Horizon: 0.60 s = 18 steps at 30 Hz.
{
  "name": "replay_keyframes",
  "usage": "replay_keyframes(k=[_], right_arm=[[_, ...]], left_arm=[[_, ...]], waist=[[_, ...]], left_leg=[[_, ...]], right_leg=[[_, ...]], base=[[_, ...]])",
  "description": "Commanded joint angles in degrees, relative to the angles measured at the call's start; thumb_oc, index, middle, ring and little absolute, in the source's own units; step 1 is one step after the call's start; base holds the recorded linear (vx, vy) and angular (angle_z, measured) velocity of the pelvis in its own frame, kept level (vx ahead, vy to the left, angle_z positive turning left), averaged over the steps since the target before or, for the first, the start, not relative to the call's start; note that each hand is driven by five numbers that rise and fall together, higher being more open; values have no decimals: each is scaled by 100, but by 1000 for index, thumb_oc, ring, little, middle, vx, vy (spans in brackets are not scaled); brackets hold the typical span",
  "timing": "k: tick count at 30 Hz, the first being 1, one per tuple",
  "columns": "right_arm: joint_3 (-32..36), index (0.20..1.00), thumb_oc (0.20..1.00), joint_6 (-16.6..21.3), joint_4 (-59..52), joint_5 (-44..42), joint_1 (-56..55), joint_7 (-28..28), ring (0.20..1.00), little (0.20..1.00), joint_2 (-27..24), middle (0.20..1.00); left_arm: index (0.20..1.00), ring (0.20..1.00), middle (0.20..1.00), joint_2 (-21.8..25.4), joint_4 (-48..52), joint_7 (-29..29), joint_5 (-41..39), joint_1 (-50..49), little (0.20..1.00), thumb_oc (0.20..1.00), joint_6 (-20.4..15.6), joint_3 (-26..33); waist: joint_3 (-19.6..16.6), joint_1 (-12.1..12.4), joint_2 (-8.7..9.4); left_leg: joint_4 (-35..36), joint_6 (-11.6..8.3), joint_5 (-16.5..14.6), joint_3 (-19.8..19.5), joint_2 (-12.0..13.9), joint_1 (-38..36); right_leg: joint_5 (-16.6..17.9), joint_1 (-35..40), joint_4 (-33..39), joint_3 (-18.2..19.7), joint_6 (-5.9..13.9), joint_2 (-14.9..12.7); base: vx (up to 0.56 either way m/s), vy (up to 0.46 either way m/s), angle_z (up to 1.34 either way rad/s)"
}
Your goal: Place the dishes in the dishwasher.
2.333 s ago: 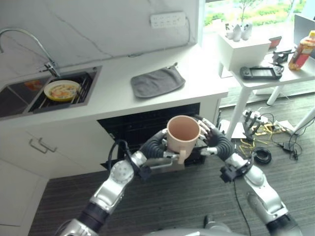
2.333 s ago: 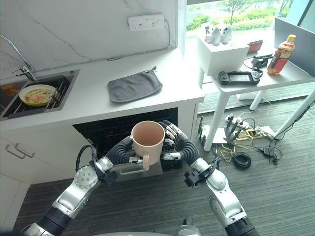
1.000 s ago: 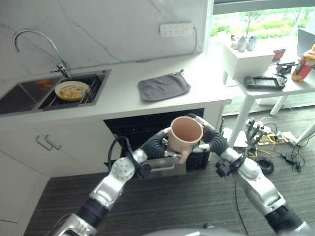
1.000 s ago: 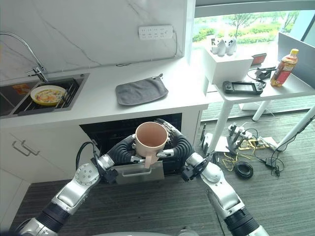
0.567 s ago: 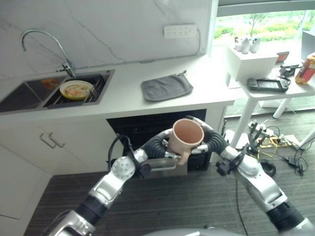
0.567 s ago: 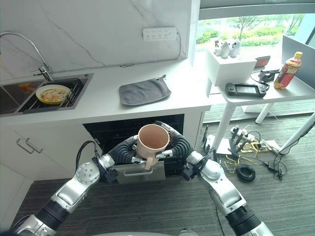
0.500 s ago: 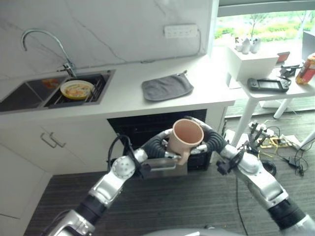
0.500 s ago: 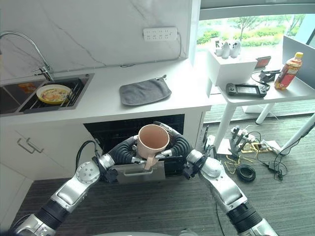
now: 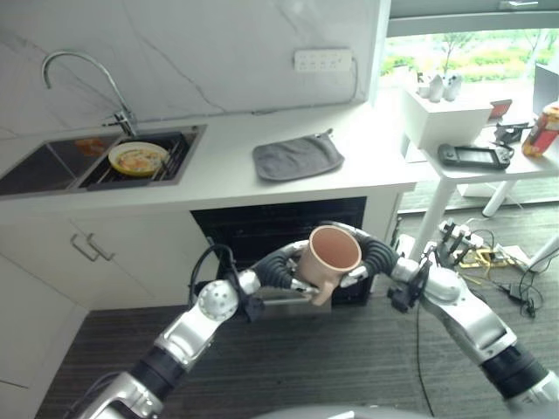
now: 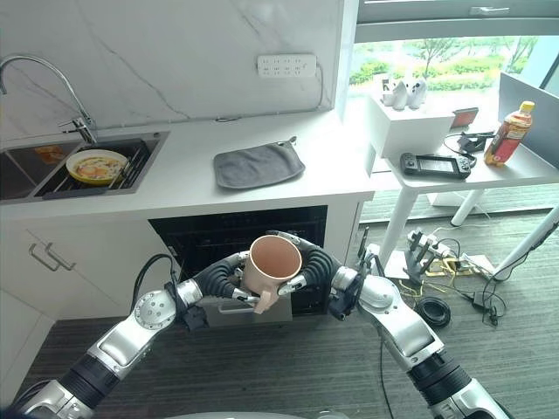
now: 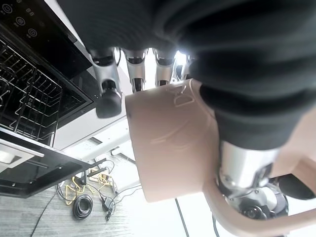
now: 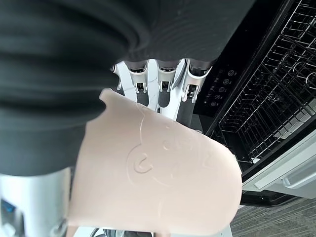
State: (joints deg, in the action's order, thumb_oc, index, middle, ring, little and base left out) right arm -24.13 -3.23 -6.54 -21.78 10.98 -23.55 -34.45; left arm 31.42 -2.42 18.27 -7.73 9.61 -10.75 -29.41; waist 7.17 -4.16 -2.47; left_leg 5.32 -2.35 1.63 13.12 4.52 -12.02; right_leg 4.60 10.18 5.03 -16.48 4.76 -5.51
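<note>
A pale pink mug (image 9: 332, 253) hangs upright, slightly tilted, in front of the open dishwasher (image 9: 262, 229) under the white counter. My left hand (image 9: 278, 267) clasps it from one side, fingers curled round its wall; my right hand is at the other side, still open. The left wrist view shows the mug (image 11: 168, 143) with its handle by my thumb and the black wire rack (image 11: 24, 108) beyond. In the right wrist view the mug (image 12: 153, 177) sits against my palm, the rack (image 12: 276, 98) behind it. A bowl with food remains (image 9: 138, 158) sits in the sink.
A grey cloth (image 9: 297, 157) lies on the counter above the dishwasher. The dishwasher's grey front panel (image 9: 284, 301) juts out below the mug. A white side table (image 9: 498, 170) with a controller and a bottle stands at the right, cables (image 9: 476, 253) on the floor beneath.
My left hand has lowered the mug a little toward the dishwasher opening and tilted it. The camera has shifted as well. The grip on the mug is unchanged.
</note>
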Motion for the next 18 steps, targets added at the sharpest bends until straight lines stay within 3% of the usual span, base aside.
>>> replay_keyframes(k=[1, 16, 17, 18], right_arm=[[-859, 1000, 1000, 216, -197, -737, 880, -696, 1000, 1000, 733, 1000], [-1004, 1000, 1000, 252, -210, -1028, 961, -775, 1000, 1000, 1040, 1000], [-996, 548, 548, 300, -204, -1038, 956, -748, 548, 548, 1039, 548], [-992, 504, 504, 320, -202, -1025, 964, -732, 504, 504, 1039, 504]], left_arm=[[200, 200, 200, -514, 315, 72, -148, 1190, 200, 200, -531, -563], [200, 200, 200, -745, 406, -31, -265, 1372, 200, 200, -516, -756], [200, 200, 200, -742, 413, -52, -253, 1378, 200, 200, -506, -776], [200, 200, 200, -743, 411, -64, -259, 1386, 200, 200, -499, -784]], waist=[[73, 85, 264], [61, 93, 258], [60, 86, 263], [57, 83, 265]], left_leg=[[-40, 178, -517, 36, -138, -285], [-35, 178, -518, 14, -150, -292], [-36, 178, -521, 16, -151, -291], [-37, 177, -523, 19, -152, -288]], right_leg=[[-511, 170, -161, 494, 335, -148], [-517, 196, -152, 466, 341, -155], [-516, 197, -150, 469, 341, -153], [-516, 193, -149, 469, 343, -154]], base=[[0, 0, 0], [0, 0, 0], [0, 0, 0], [0, 0, 0]])
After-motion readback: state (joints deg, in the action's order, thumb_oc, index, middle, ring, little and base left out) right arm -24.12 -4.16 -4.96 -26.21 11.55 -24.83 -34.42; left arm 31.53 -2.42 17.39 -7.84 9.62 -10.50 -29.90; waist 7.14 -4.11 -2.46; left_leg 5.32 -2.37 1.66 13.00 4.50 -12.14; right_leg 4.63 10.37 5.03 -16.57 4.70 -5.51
